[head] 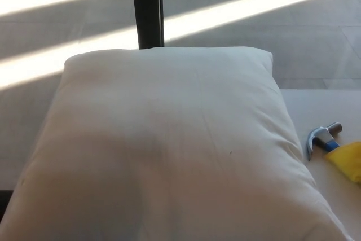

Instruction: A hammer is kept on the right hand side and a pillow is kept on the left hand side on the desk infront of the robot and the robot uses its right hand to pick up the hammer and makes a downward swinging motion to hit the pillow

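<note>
Although neither of the robot's hands shows in the head view, so that nothing can be said of how far their fingers are open or what they hold, the things of the task are laid out plainly. The pillow [169, 150], white and plump, fills most of the picture and lies on the left and middle of the white table [333, 105], spreading past the lower edge of the frame. The hammer [333, 142] lies untouched on the table at the right, just beside the pillow's right edge, its steel claw head toward the pillow and its blue neck and yellow grip running off toward the right border. That placing seems meant to suit the right hand: the handle points outward, so a reach from the right should meet the grip first. Open room is scant there, only a narrow strip of bare table between pillow and picture edge, and the table's far edge runs close behind the hammer. Beyond it lie the sunlit floor [67, 32] and a dark post [148, 7]. The pick-up is not yet begun.
</note>
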